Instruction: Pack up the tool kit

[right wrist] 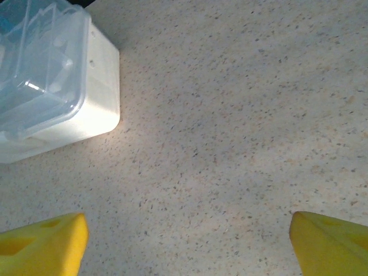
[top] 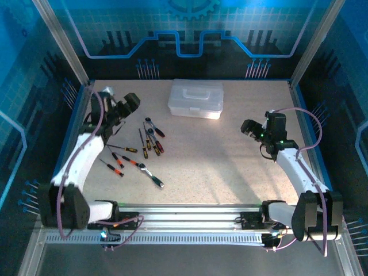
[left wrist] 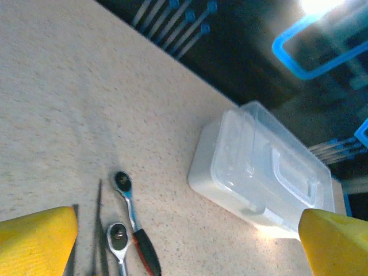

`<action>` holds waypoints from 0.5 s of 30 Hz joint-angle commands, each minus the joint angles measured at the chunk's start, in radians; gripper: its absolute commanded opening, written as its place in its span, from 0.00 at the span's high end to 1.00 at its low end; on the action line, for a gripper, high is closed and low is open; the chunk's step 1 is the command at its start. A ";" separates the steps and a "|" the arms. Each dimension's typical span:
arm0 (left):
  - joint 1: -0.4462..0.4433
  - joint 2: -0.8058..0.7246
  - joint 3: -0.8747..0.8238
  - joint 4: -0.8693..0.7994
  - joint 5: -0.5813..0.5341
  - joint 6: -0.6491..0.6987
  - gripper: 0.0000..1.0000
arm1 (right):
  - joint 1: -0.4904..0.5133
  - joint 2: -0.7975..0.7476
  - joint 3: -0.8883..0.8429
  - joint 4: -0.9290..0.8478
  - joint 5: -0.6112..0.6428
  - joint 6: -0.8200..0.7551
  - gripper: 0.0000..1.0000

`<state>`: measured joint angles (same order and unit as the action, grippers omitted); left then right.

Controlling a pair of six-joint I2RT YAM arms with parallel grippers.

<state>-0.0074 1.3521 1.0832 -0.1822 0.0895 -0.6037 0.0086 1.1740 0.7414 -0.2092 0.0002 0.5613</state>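
Observation:
The tool kit's clear whitish case (top: pixel 195 98) sits at the back middle of the table with its lid down; it also shows as the case (left wrist: pixel 270 172) and a corner of the case (right wrist: pixel 46 75). Several red- and yellow-handled screwdrivers (top: pixel 150 142) and a silver ratchet wrench (top: pixel 152 175) lie loose left of centre. My left gripper (top: pixel 127 106) hovers open above the far end of the tools; between its yellow fingers (left wrist: pixel 37 238) I see a ratchet with a red-black handle (left wrist: pixel 129 198) and a second ratchet head (left wrist: pixel 118 236). My right gripper (top: pixel 248 127) is open over bare table, right of the case.
Bare speckled tabletop (top: pixel 213 161) spreads between the tools and the right arm. A metal rail (top: pixel 190 210) runs along the near edge. Blue panel walls (top: pixel 322 69) close in the sides and back.

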 commanded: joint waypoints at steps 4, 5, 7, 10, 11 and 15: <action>-0.099 0.337 0.404 -0.180 0.147 0.141 0.01 | 0.015 0.024 0.030 -0.009 -0.054 -0.012 0.02; -0.117 0.405 0.481 -0.223 0.142 0.168 0.01 | 0.015 0.029 0.033 -0.007 -0.055 -0.007 0.02; -0.144 0.520 0.616 -0.285 0.146 0.195 0.01 | 0.014 0.040 0.041 -0.008 -0.066 -0.008 0.02; -0.169 0.667 0.790 -0.359 0.199 0.259 0.01 | 0.014 0.041 0.051 -0.012 -0.086 -0.015 0.00; -0.177 0.707 0.851 -0.402 0.201 0.306 0.01 | 0.014 0.029 0.042 0.002 -0.079 -0.023 0.00; -0.192 0.792 0.953 -0.453 0.132 0.367 0.01 | 0.011 -0.020 0.005 0.019 -0.049 -0.028 0.00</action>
<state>-0.2001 2.1151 1.9766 -0.5163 0.2325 -0.3313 0.0128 1.1946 0.7536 -0.2081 -0.0563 0.5495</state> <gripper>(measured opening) 0.994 0.996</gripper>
